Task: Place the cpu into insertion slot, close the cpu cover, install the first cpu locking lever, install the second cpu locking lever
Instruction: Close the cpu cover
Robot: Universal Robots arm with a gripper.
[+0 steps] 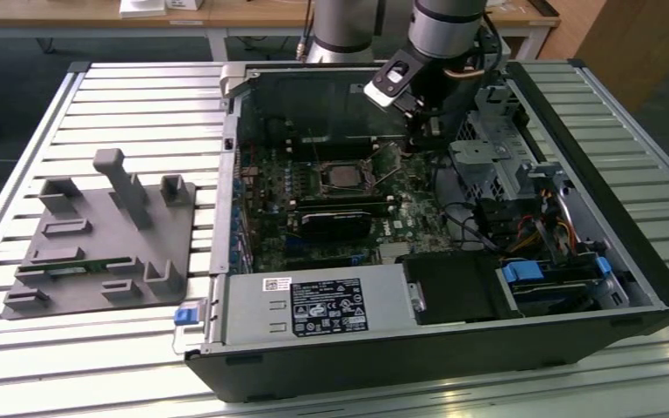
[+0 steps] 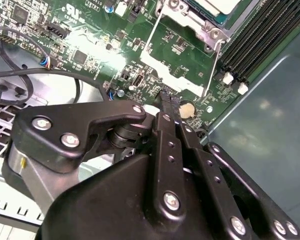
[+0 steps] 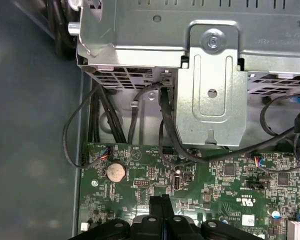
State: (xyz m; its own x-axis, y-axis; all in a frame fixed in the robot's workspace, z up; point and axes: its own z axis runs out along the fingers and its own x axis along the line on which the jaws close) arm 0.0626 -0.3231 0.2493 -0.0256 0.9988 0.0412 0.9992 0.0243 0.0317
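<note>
Inside the open computer case [image 1: 648, 287] lies the dark green motherboard [image 1: 311, 244]. Near its middle sits the insertion slot [image 1: 341, 177], a small square with a silvery rim. In the second wrist view the cpu [image 2: 216, 5] shows as a pale flat top inside the silvery socket frame [image 2: 210, 27] at the picture's edge. Thin wire levers [image 2: 211, 70] run along the socket's sides. My gripper [image 1: 420, 144] hangs low over the board on the exterior view's right of the socket. Its black fingers meet at the tips [image 2: 167, 100] with nothing between them, as the first wrist view [image 3: 161, 200] also shows.
A metal drive cage [image 3: 210, 75] with black cables [image 3: 167, 125] stands close beyond the gripper. Memory slots [image 2: 255, 40] and a coin battery [image 3: 115, 171] lie nearby. A grey fixture [image 1: 102, 235] rests on the slatted table at the exterior view's left. The power supply [image 1: 300, 309] fills the case's front.
</note>
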